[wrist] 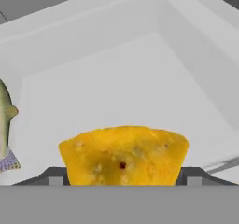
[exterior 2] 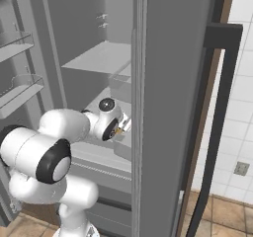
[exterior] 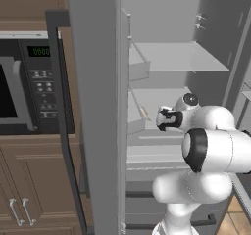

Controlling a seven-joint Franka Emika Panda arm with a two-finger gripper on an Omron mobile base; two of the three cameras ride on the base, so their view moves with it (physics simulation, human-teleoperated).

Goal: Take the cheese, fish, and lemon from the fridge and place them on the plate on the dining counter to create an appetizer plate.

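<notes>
Cheese is held above the fridge shelf between the fingers of the gripper. Fish lies near the shelf's left edge.

microwave: black built-in microwave oven sitting in brown wood cabinets
wall: white square tiles showing w/ grey outlet
</notes>
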